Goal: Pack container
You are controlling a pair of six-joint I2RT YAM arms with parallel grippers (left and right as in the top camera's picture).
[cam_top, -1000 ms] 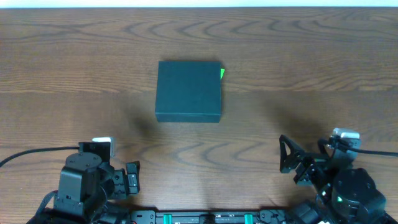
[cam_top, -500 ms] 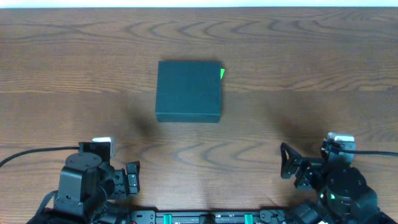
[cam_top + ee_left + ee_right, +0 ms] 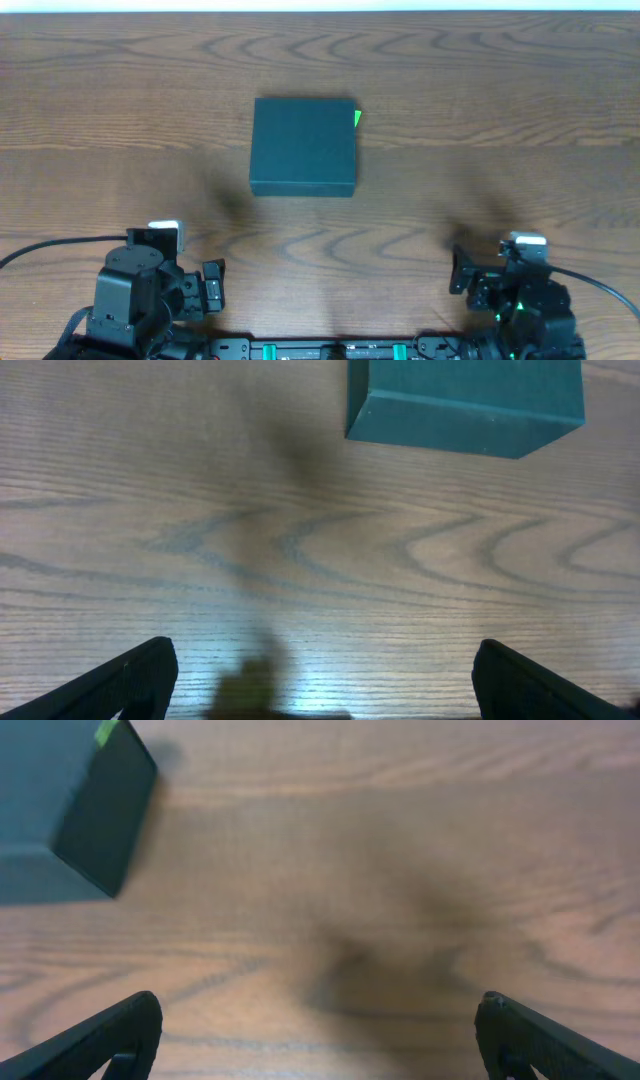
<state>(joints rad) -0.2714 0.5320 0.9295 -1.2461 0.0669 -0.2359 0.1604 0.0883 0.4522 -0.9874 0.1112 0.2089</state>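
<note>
**On the wooden table, a shut box and one waiting arm and one moving arm**

Near the middle of the brown wood-grain table, a little toward the far edge, sits the dark green-black matte square container. It rests flat on its base, with its sides almost parallel to the table edges. Its lid lies flat, and I take it to be closed. A small bright green tab shows at its far right corner; I cannot tell what it belongs to. I think the box is placed there so that both arms can reach it equally well, one from each side.

The left gripper hangs high at the near left, its two black fingers spread wide with only bare wood between them. It holds nothing. The right gripper is at the near right, spread just as wide and also holding nothing. Both are well apart from the container, which appears only at the top of each wrist view. To me the left arm looks at rest while the right is still moving, either before the packing begins or after it is finished. No snack packet shows in any view, so I cannot say which.

The surface is smooth, with a soft sheen and faint shadows under the arms. A black cable runs off from the left arm. Beyond the far edge I see only a pale strip of the room.
</note>
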